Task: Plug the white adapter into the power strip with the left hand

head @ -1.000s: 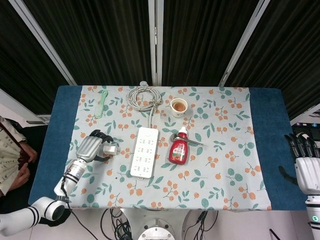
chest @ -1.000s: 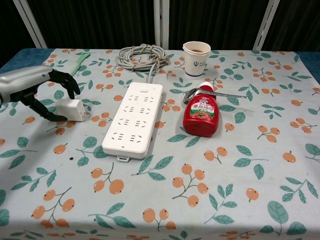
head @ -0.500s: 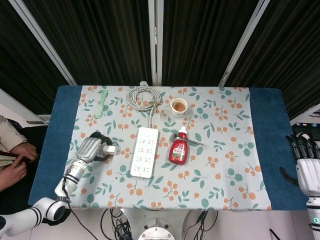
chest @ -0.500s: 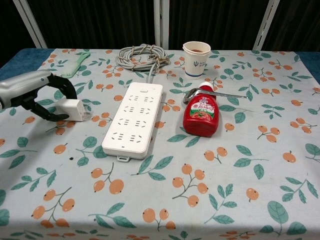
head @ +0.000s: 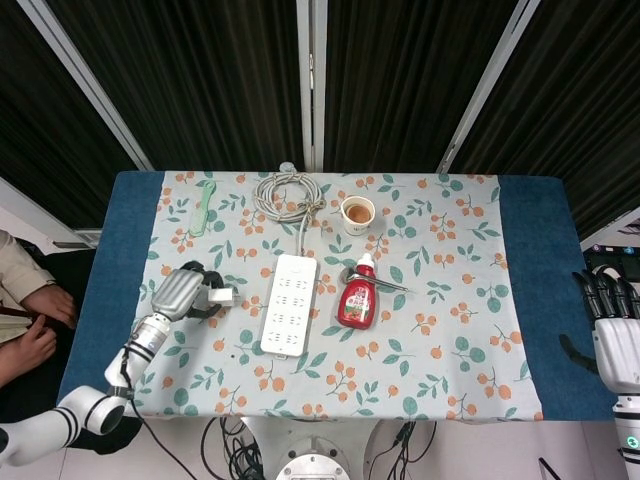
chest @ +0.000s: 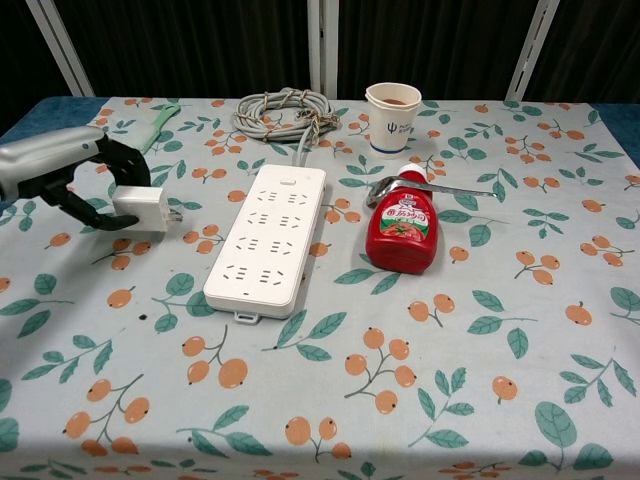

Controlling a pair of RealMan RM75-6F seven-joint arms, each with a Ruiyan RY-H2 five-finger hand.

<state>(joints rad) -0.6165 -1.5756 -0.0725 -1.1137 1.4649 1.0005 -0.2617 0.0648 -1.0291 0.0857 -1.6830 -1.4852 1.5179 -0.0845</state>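
My left hand (chest: 75, 175) (head: 186, 293) grips the white adapter (chest: 142, 208) (head: 220, 297), prongs pointing right toward the power strip. The white power strip (chest: 267, 237) (head: 288, 304) lies lengthwise in the middle of the table, a short gap to the right of the adapter. Its grey cable (chest: 283, 113) is coiled at the far edge. My right hand (head: 612, 330) hangs off the table's right side in the head view, fingers apart and holding nothing.
A red ketchup bottle (chest: 402, 225) lies right of the strip with a metal spoon (chest: 430, 187) across its top. A paper cup (chest: 391, 103) stands behind it. A green comb (chest: 153, 127) lies at the far left. A person's hands (head: 35, 320) show at the left edge.
My left hand closed its fingers on the adapter. The right hand has not moved.
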